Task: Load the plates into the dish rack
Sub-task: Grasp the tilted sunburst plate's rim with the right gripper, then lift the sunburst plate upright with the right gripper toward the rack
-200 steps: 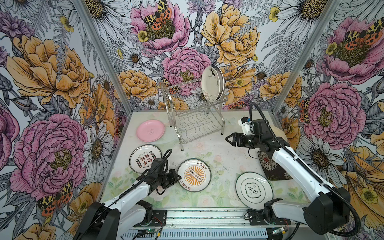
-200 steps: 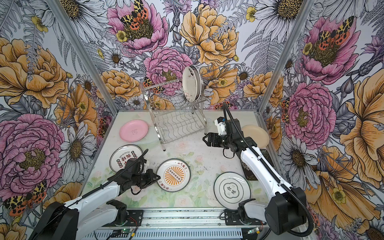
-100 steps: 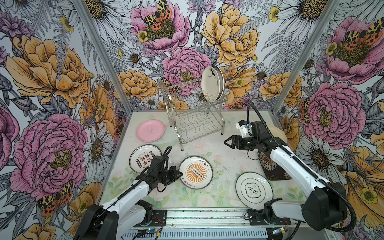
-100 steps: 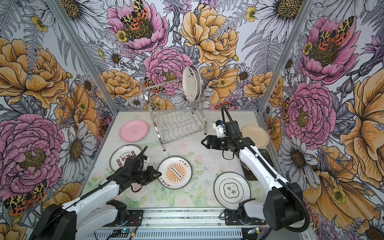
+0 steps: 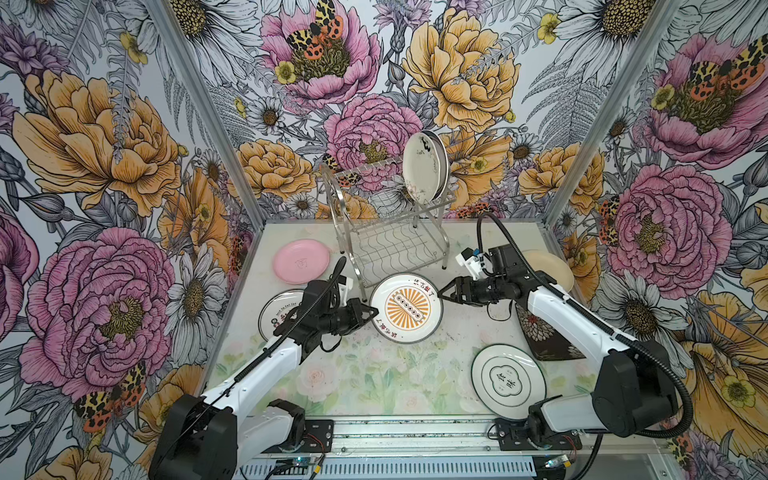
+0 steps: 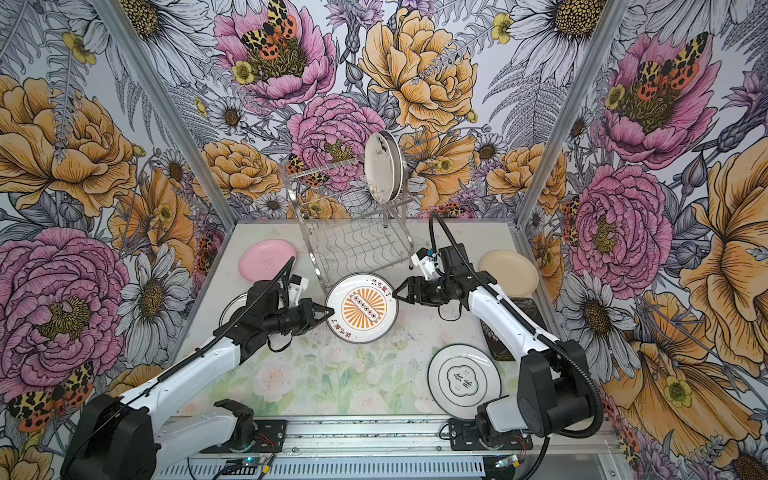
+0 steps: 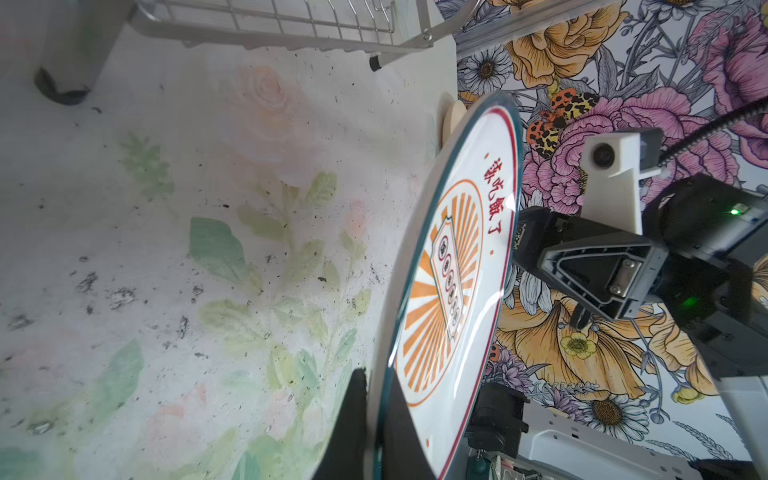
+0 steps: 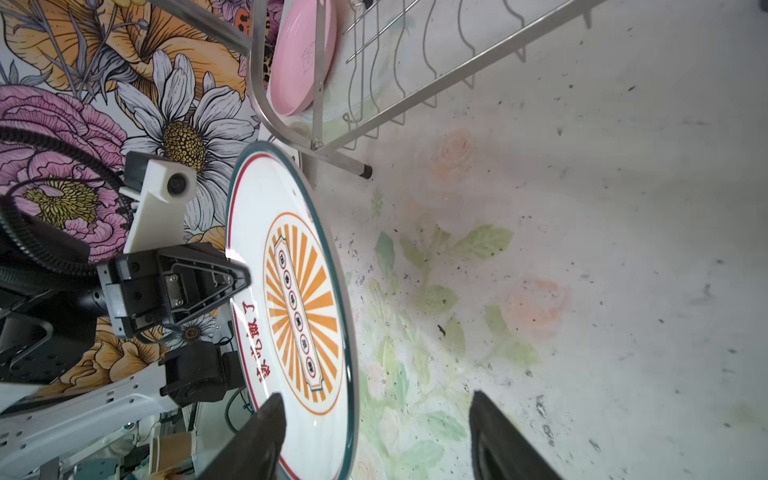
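My left gripper is shut on the near rim of a white plate with an orange sunburst, held tilted above the table in front of the dish rack. My right gripper is open. One of its fingers is over the face of the sunburst plate and the other is past the rim, not touching. Two white plates stand upright in the rack's top tier.
A pink plate lies left of the rack and a cream plate lies at the right wall. A white character plate lies under my left arm. Another lies front right, near a dark square floral plate.
My left gripper has lifted the sunburst plate off the table and carried it back, toward the rack. My right gripper has come in to the plate's far rim, its jaws narrowing.
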Robot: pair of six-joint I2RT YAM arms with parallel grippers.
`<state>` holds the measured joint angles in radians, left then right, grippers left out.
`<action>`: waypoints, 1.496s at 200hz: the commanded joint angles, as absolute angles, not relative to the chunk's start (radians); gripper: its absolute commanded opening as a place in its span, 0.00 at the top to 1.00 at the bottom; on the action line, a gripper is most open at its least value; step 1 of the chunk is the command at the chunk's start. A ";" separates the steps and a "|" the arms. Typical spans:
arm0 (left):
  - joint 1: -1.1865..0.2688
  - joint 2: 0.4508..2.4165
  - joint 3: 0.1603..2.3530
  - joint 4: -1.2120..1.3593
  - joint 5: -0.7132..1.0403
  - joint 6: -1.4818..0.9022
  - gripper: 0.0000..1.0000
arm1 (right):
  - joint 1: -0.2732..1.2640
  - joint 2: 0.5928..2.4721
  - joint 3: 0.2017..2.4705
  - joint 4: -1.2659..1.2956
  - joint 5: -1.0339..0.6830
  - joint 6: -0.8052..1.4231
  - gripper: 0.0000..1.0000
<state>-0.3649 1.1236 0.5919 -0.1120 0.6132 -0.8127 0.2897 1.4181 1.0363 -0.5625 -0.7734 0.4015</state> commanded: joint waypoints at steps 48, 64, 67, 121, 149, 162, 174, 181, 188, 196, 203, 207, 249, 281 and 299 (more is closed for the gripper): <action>-0.396 1.237 0.708 0.032 0.726 -0.790 1.00 | 0.302 1.456 1.068 -0.480 -0.916 0.415 0.54; -0.403 1.254 0.720 0.038 0.734 -0.785 1.00 | 0.301 1.464 1.068 -0.463 -0.931 0.427 0.58; -0.404 1.256 0.722 0.039 0.736 -0.785 1.00 | 0.301 1.465 1.068 -0.460 -0.932 0.430 0.59; -0.413 1.263 0.721 0.058 0.741 -0.793 1.00 | 0.300 1.479 1.072 -0.434 -0.939 0.453 0.79; -0.413 1.261 0.717 0.058 0.737 -0.793 1.00 | 0.297 1.483 1.077 -0.433 -0.938 0.457 0.98; -0.411 1.260 0.716 0.057 0.731 -0.793 0.96 | 0.294 1.476 1.076 -0.435 -0.928 0.460 1.00; -0.408 1.256 0.717 0.046 0.726 -0.791 0.81 | 0.291 1.466 1.074 -0.435 -0.914 0.463 1.00; -0.405 1.251 0.719 0.033 0.719 -0.786 0.67 | 0.288 1.456 1.072 -0.436 -0.901 0.466 1.00; -0.403 1.245 0.721 0.019 0.712 -0.780 0.53 | 0.287 1.445 1.073 -0.437 -0.885 0.468 1.00; -0.398 1.236 0.724 -0.004 0.698 -0.771 0.40 | 0.283 1.430 1.071 -0.439 -0.865 0.472 1.00; -0.394 1.226 0.725 -0.025 0.686 -0.762 0.31 | 0.282 1.416 1.072 -0.439 -0.842 0.477 1.00; -0.391 1.220 0.726 -0.039 0.679 -0.756 0.27 | 0.282 1.405 1.071 -0.441 -0.826 0.481 1.00; -0.358 1.160 0.752 -0.228 0.544 -0.688 0.12 | 0.294 1.273 1.138 -0.502 -0.583 0.475 1.00; -0.350 1.132 0.769 -0.342 0.431 -0.649 0.11 | 0.327 1.210 1.287 -0.630 -0.378 0.403 1.00; -0.346 1.121 0.770 -0.368 0.380 -0.646 0.11 | 0.345 1.205 1.381 -0.677 -0.292 0.375 1.00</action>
<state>-0.3565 1.1404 0.7506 -0.2726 0.5018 -0.6937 0.3222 1.2472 1.2545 -0.6277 -0.4576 0.4339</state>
